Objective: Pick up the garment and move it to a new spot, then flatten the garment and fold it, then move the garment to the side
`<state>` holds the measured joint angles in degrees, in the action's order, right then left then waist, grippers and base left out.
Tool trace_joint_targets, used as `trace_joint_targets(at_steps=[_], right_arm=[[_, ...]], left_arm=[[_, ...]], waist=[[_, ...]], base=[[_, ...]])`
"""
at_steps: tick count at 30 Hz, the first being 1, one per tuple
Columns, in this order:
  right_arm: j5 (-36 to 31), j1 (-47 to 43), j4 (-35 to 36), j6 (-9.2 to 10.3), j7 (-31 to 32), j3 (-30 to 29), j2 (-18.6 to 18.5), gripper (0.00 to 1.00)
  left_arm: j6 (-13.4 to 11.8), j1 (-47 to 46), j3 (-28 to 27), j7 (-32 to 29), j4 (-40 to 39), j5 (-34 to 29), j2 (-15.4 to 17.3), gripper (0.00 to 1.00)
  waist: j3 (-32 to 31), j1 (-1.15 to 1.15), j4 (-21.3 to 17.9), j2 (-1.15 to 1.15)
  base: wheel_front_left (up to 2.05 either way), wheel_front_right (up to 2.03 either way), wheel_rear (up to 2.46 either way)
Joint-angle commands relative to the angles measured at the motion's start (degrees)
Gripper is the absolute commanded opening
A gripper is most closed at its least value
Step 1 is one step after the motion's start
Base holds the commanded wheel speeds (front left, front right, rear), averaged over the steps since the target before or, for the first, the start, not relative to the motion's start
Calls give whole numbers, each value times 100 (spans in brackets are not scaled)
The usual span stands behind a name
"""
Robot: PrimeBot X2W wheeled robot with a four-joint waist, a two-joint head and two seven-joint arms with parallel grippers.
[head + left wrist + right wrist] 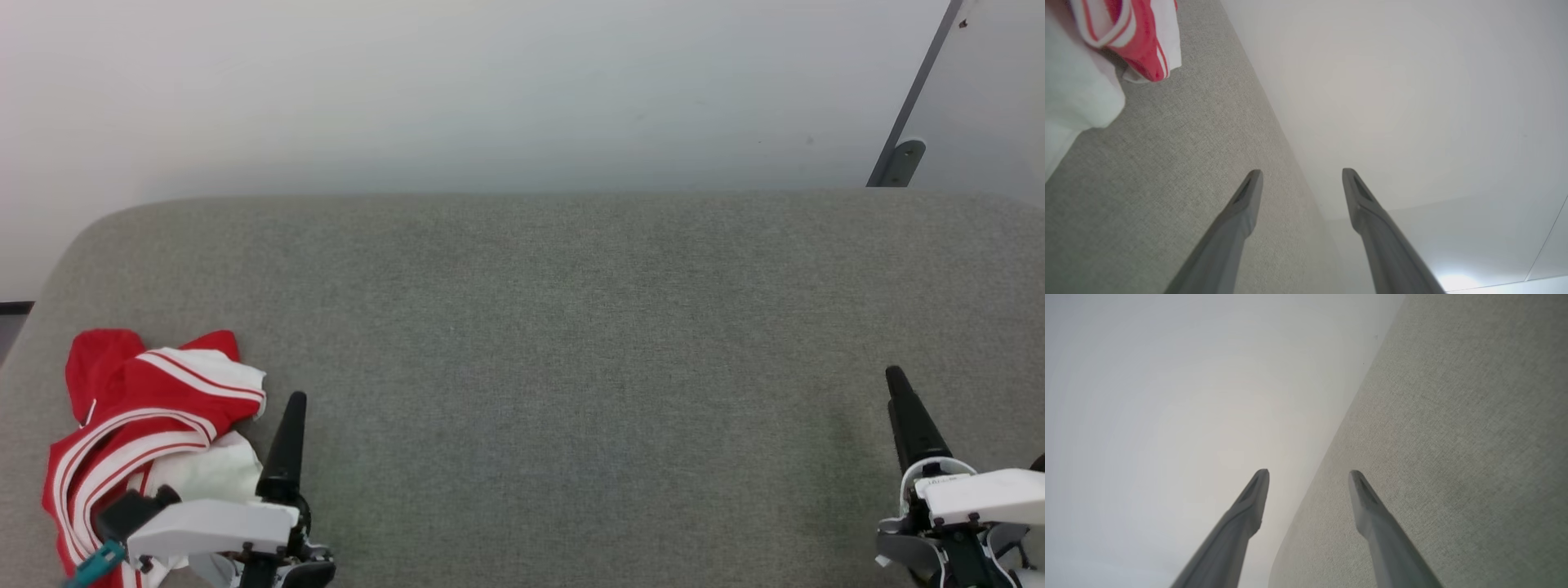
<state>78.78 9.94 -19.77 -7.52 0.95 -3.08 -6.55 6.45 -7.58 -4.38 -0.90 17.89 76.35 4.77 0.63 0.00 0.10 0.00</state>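
Left fingers (1237,220) stand wide, holding nothing, just right of the shirt (147,392); right fingers (1372,514) stand wide too, well off at the right; the shirt lies bunched at the near left of the grey surface (531,367); it looks soft, light and floppy; pinch a raised fold, I think.

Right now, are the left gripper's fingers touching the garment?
Apart: left wrist view shows bare cushion between the garment and fingers of the left gripper.
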Motion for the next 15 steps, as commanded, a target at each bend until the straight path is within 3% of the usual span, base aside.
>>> trace_joint_targets(at_steps=[1,15], right_arm=[[-371,231,111,1,-80,7,-74,100],[-1903,539,-116,2,-387,356,-297,100]], left_arm=[[-27,-180,10,75,-141,-409,55,100],[-303,-142,206,385,-478,-2462,145,100]], waist=[[9,0,2,0],[56,0,4,0]], base=[[0,0,0],[0,0,0]])
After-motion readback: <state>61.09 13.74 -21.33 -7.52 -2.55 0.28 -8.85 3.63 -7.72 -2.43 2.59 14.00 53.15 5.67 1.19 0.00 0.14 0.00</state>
